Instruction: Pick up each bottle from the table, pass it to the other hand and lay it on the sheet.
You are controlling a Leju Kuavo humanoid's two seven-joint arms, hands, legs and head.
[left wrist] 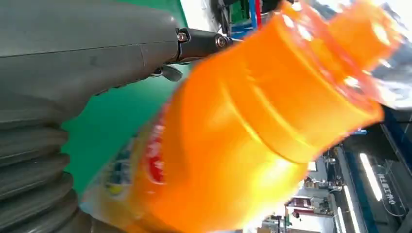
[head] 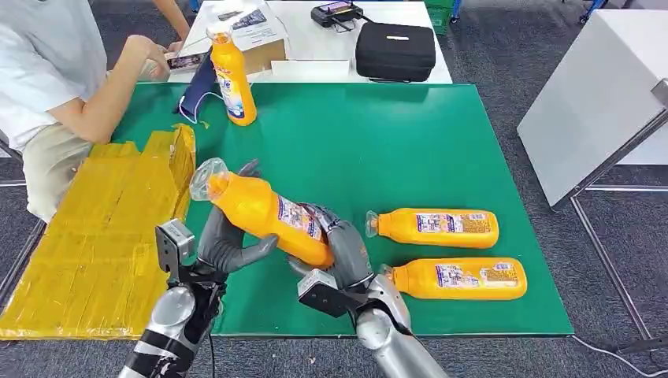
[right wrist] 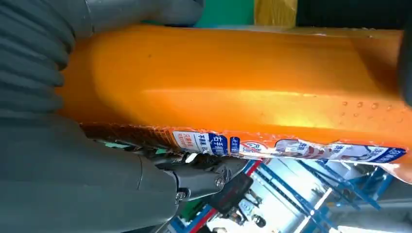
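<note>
- Head view shows a green table (head: 441, 157) with a yellow sheet (head: 94, 228) draped over its left edge, placed there as the drop zone for the bottles.
- A person (head: 55, 79) sits at the far left corner, hands near small items; a black case (head: 395, 50) and papers lie on the white table (head: 315, 71) beyond.
- Held bottle (head: 268, 214), orange with a clear cap, hangs tilted above the table near the sheet, cap toward the sheet.
- Right hand (head: 343, 244) wraps its fingers around the bottle's lower body, carrying its weight for the pass.
- Left hand (head: 228, 240) cups the neck end from below, fingers spread open; it is not gripping yet.
- Two more orange bottles, the farther one (head: 433, 227) and the nearer one (head: 459, 279), lie side by side on the right, waiting their turn.
- One upright bottle (head: 233, 75) stands at the far side, well clear of the handover path.
</note>
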